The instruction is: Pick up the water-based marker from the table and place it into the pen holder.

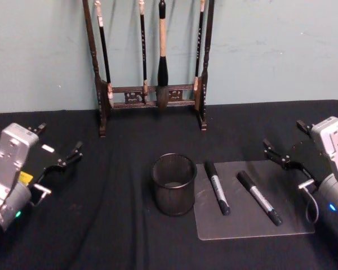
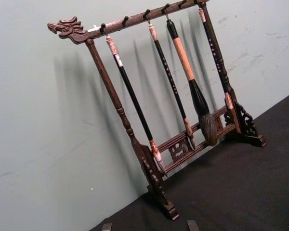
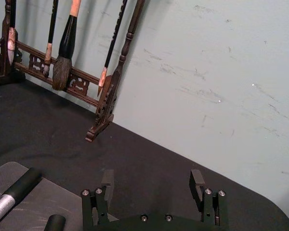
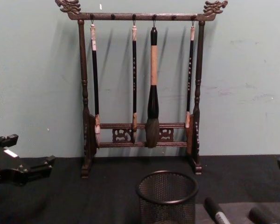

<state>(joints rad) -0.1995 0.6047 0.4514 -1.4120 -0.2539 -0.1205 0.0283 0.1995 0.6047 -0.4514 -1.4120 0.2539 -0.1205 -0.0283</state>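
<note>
The counter (image 1: 101, 236) carries a clear mat (image 1: 293, 219) right of centre, with the pen holder (image 1: 174, 185) just beside the mat's left edge. The right hand (image 1: 283, 164) hovers spread and empty at the mat's far right corner. The left hand (image 1: 56, 169), also spread, sits well apart at the left. On the mat, the left marker (image 1: 217, 188) and right marker (image 1: 259, 198) lie far-to-near, near ends angled right. We cannot tell which is water-based. We judge the right hand nearer.
</note>
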